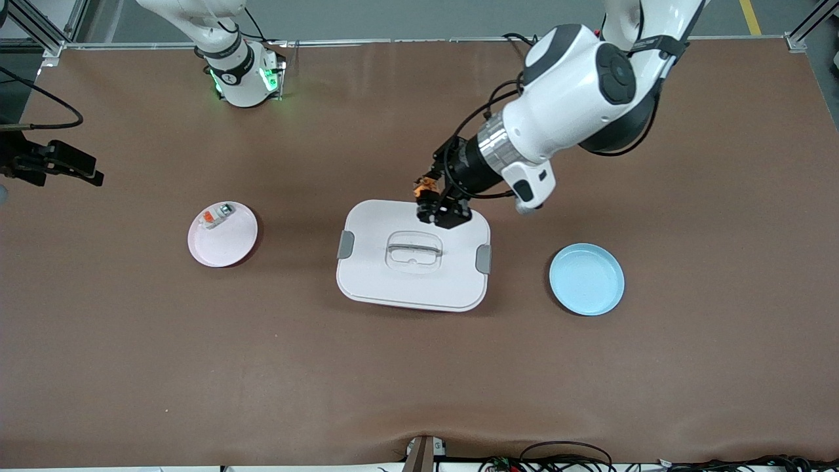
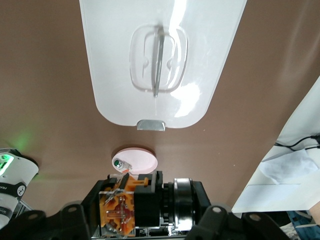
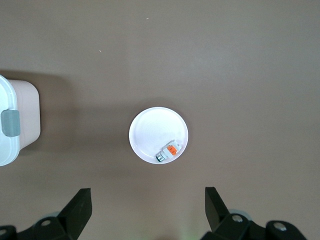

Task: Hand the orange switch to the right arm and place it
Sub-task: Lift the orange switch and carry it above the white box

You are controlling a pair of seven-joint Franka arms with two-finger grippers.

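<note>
Over the edge of the white lidded box (image 1: 413,255) that lay farthest from the front camera, the left gripper (image 1: 438,204) hung in the air, its fingers clamped together on the orange switch (image 1: 426,188). The switch showed as a stubby black body with a bright orange end; in the left wrist view the same part (image 2: 131,202) sat between the black fingers (image 2: 75,212), orange end toward the pink plate (image 2: 135,160). The box stood at mid-table on the brown table (image 1: 419,380), lid closed, a clear handle (image 1: 414,250) at its centre and a grey latch (image 1: 345,244) at each short end. The pink plate (image 1: 223,235) lay toward the right arm's end of the table and carried a whitish-grey bottle with orange label (image 1: 216,216) near its rim. A blue plate (image 1: 586,279) lay toward the left arm's end, well apart from the box. The right gripper (image 3: 147,210) waited high above the pink plate (image 3: 159,135), its fingers spread wide apart and holding nothing; the bottle (image 3: 167,152) was visible below it
</note>
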